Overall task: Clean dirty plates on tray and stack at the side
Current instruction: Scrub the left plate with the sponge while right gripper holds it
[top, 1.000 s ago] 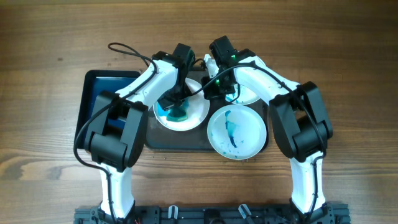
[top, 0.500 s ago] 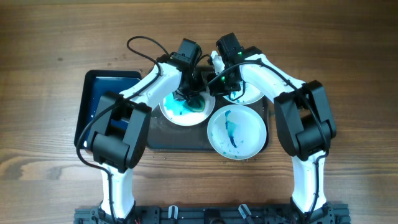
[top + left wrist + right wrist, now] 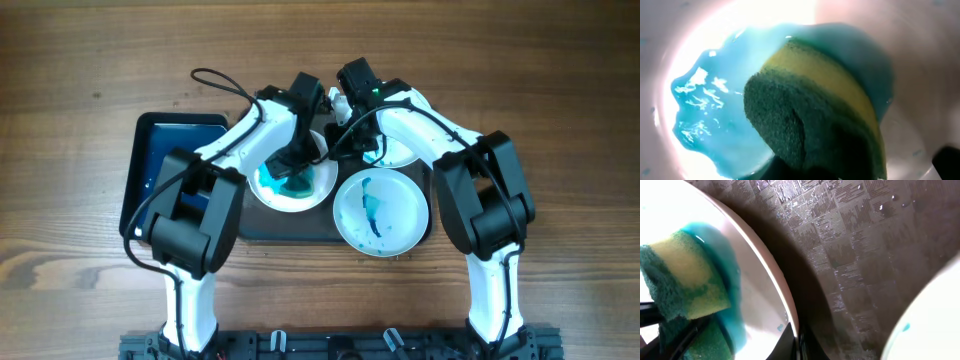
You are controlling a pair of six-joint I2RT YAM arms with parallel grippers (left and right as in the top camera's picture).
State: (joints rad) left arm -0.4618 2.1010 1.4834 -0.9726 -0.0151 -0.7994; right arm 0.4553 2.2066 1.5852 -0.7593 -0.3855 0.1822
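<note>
Three white plates lie on the dark grey-brown tray [image 3: 290, 228]. The left plate [image 3: 312, 190] is covered with teal liquid. My left gripper [image 3: 292, 165] is shut on a yellow and green sponge [image 3: 815, 115] and presses it on this plate's wet face [image 3: 705, 110]. My right gripper [image 3: 337, 147] is shut on this plate's right rim [image 3: 765, 280], one finger on each side of it. The front right plate [image 3: 395, 215] bears blue streaks. The back right plate [image 3: 405, 152] is mostly hidden under my right arm.
A smaller dark blue tray [image 3: 160, 160] lies against the big tray's left side. The big tray's textured floor [image 3: 865, 255] is wet between the plates. Bare wooden table [image 3: 560, 120] lies all around.
My left gripper swept the sponge up and right across the left plate, then back down and left. The teal smear has spread. My right gripper has kept its hold on the rim.
</note>
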